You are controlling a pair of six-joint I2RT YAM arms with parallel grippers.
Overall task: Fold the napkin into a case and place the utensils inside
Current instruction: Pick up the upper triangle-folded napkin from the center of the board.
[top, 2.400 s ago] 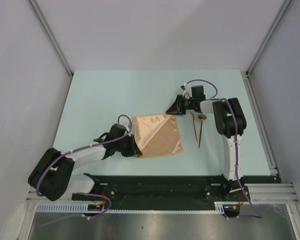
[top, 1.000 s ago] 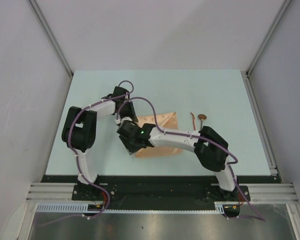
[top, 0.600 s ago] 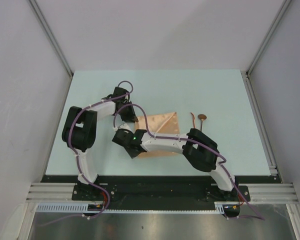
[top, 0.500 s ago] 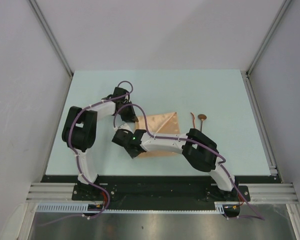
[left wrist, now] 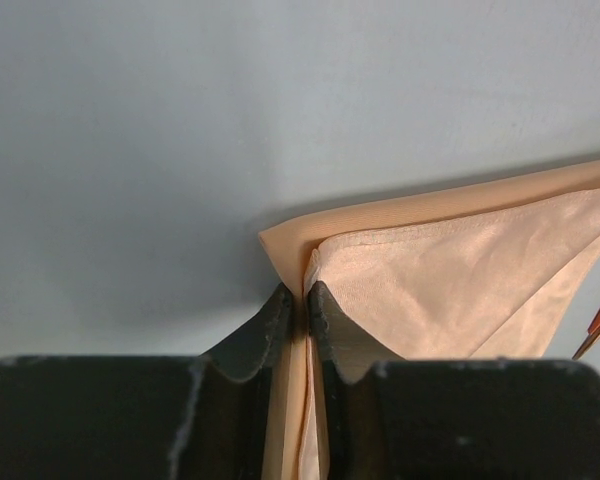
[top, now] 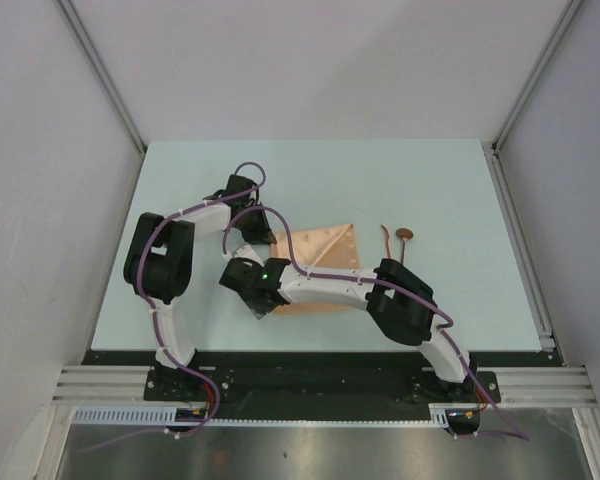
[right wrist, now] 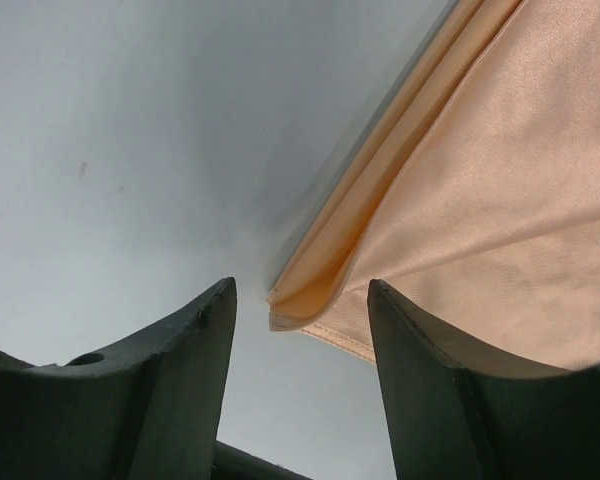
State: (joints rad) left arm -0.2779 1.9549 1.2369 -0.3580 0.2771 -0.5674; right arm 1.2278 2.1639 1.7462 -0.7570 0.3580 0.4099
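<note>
- Pinching what with left end effector point(left wrist: 300, 300)?
- Clamped on far-left corner of folded peach napkin point(top: 320, 262), mid-worktop point(top: 180, 180).
- And right end effector point(right wrist: 300, 290)?
- Spread wide astride near-left corner, not gripping.
- Pointing which way?
- Long axis of napkin unclear beneath right arm point(top: 330, 285); utensils point(top: 401, 255) just right of it, lengthwise near-to-far, spoon bowl point(top: 405, 235) farthest. Pale blue-green worktop, grey walls point(top: 310, 70).

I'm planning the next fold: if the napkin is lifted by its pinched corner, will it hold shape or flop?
Probably floppy: the napkin is thin cloth, its layers squeezed flat in the left gripper. Likely slippery too, given its satin sheen, so folded layers may slide apart. It looks light; one pinch should carry it.
</note>
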